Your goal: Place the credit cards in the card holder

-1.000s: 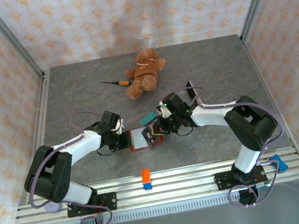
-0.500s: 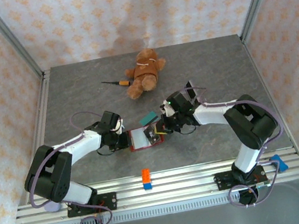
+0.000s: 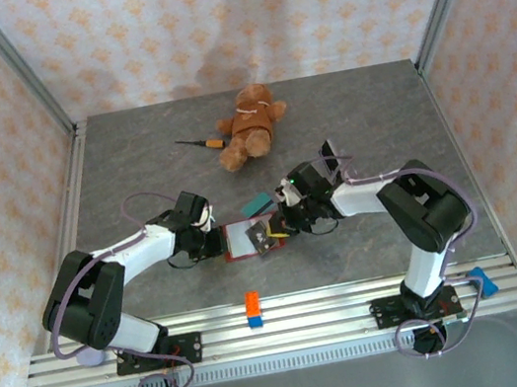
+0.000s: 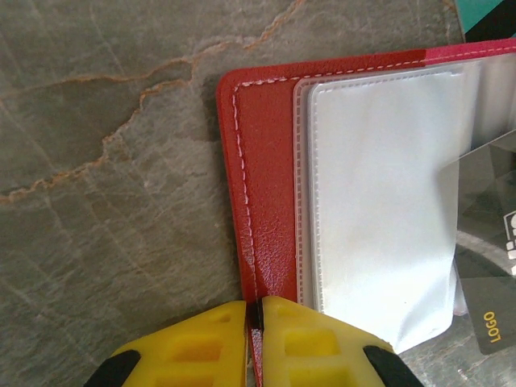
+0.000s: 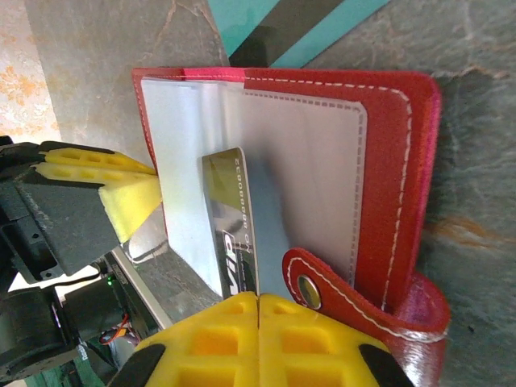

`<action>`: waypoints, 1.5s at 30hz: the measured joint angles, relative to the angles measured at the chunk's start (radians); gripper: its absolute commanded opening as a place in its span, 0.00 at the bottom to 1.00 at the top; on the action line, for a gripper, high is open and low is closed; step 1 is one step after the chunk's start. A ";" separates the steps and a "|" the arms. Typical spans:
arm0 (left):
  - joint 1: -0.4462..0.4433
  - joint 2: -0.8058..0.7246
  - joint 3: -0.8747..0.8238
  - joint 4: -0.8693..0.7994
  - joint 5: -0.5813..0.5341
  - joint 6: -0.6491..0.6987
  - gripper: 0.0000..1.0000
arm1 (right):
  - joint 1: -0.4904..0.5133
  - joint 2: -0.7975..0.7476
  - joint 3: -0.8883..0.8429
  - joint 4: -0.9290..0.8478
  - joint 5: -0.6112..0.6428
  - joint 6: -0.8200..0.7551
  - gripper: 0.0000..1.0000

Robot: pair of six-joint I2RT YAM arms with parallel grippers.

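Observation:
The dark red card holder (image 3: 238, 241) lies open on the table, its clear pockets facing up. My left gripper (image 3: 218, 242) is shut on the holder's left cover edge (image 4: 256, 266), pinning it between the yellow fingers. My right gripper (image 3: 281, 226) is shut on a dark greenish credit card (image 5: 232, 214), held tilted, face up with its far end over the clear pocket (image 5: 306, 161). The snap tab (image 5: 322, 284) curls up just right of my right gripper (image 5: 258, 300). A teal credit card (image 3: 256, 203) lies flat on the table just beyond the holder.
A teddy bear (image 3: 249, 125) and a screwdriver (image 3: 202, 143) lie at the back. A small orange-and-blue block (image 3: 254, 309) rests on the near rail. A clear stand with a dark card (image 3: 330, 155) is behind the right arm.
My right gripper has shifted slightly toward the near left, bringing the dark card further over the holder's pocket. The left gripper and the holder have stayed put.

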 measured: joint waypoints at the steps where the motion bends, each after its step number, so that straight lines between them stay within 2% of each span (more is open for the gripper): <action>1: 0.000 0.000 0.000 0.000 0.000 0.000 0.11 | 0.000 0.004 0.000 0.006 -0.002 0.003 0.00; 11: 0.000 0.000 0.001 -0.001 0.000 0.000 0.11 | 0.000 0.026 0.000 0.108 0.005 0.076 0.00; 23: 0.002 0.000 -0.008 0.013 0.014 -0.012 0.11 | 0.014 0.035 -0.052 0.228 0.085 0.187 0.00; 30: 0.010 0.002 -0.016 0.029 0.034 -0.031 0.10 | 0.064 0.007 -0.084 0.269 0.157 0.228 0.03; 32: 0.011 0.001 -0.021 0.035 0.037 -0.034 0.11 | 0.070 0.001 -0.091 0.273 0.171 0.240 0.08; 45: 0.014 -0.003 -0.029 0.048 0.041 -0.048 0.11 | 0.104 -0.003 -0.092 0.279 0.214 0.281 0.08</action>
